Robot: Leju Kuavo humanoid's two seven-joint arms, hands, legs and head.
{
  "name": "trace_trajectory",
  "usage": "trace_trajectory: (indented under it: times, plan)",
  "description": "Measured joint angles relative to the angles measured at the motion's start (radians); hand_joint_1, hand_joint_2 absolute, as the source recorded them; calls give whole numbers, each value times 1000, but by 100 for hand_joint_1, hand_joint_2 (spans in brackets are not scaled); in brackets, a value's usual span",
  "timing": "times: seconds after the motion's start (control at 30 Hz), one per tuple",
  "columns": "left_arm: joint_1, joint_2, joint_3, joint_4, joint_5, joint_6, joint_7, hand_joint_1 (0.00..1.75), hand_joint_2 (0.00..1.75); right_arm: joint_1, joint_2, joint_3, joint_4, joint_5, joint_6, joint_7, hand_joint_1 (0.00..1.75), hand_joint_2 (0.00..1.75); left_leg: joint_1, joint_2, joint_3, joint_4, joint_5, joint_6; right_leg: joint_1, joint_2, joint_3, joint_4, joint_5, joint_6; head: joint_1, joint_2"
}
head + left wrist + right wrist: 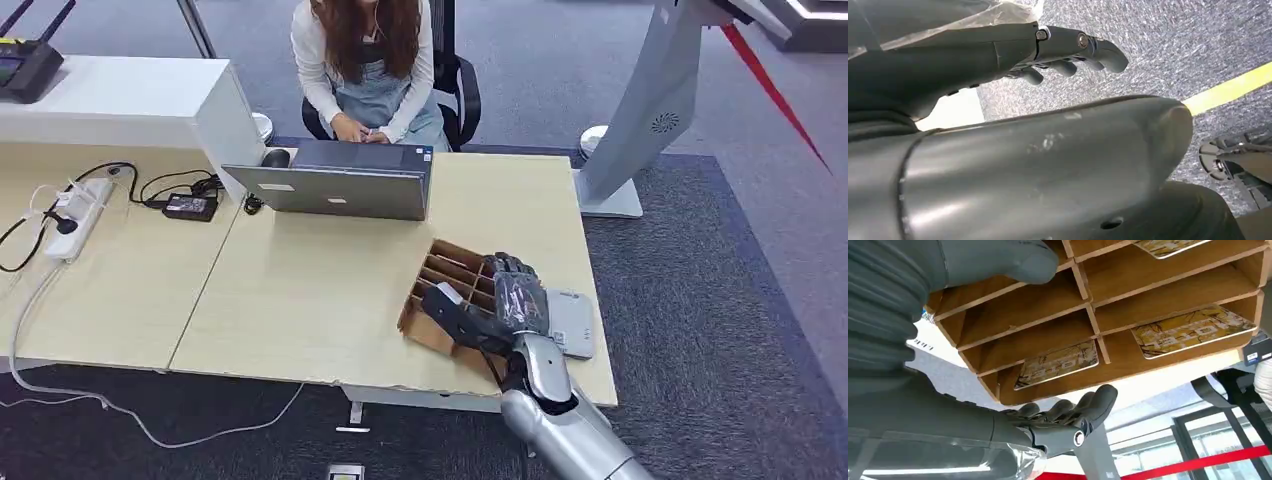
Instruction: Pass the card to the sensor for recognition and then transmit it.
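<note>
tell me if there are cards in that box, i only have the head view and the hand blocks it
Observer: Yes. The right wrist view looks into the divided box. A patterned card lies flat in one compartment and a second card in the one beside it.
Operator: is the right hand on one yet
Observer: No. The right hand holds nothing, and its fingers are apart, outside the box's outer wall.
Operator: and the left hand
Observer: The left hand hangs over grey carpet, holding nothing.
</note>
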Motion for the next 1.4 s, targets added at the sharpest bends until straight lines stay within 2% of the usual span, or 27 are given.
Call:
trace_trajectory:
  times: [0.37, 0.43, 0.47, 0.5, 0.53, 0.57, 1.4]
  plan:
    - [0, 0, 0, 0, -5, 3, 0, 0, 0, 0, -5, 0, 1, 4, 3, 19, 45, 175, 0, 0, 0, 0, 0, 0, 0, 0, 0, 0, 0, 0, 0, 0]
    - [0, 0, 0, 0, -7, 3, 5, 0, 0, -1, -6, 0, 2, 21, -9, 44, 45, 175, 0, 0, 0, 0, 0, 0, 0, 0, 0, 0, 0, 0, 0, 0]
    - [0, 0, 0, 0, -10, 3, 6, 0, 0, -3, -8, 0, 3, 27, -14, 58, 51, 175, 0, 0, 0, 0, 0, 0, 0, 0, 0, 0, 0, 0, 0, 0]
    - [0, 0, 0, 0, -10, 3, 8, 0, 0, -5, -13, 0, 2, 31, -14, 66, 86, 175, 0, 0, 0, 0, 0, 0, 0, 0, 0, 0, 0, 0, 0, 0]
    - [0, 0, 0, 0, -11, 3, 9, 0, 0, -7, -17, -1, 0, 31, -13, 72, 155, 175, 0, 0, 0, 0, 0, 0, 0, 0, 0, 0, 0, 0, 0, 0]
    - [1, 0, 0, 0, -12, 3, 10, 0, 0, -10, -23, -2, -2, 32, -11, 74, 175, 175, 0, 0, 0, 0, 0, 0, 0, 0, 0, 0, 0, 0, 0, 0]
    - [0, 0, 0, 0, -15, 8, 14, 0, 0, -29, -39, -17, -19, 40, -4, 70, 175, 175, 0, 0, 1, 0, 0, 0, 0, 0, 0, 0, 0, 0, 0, 0]
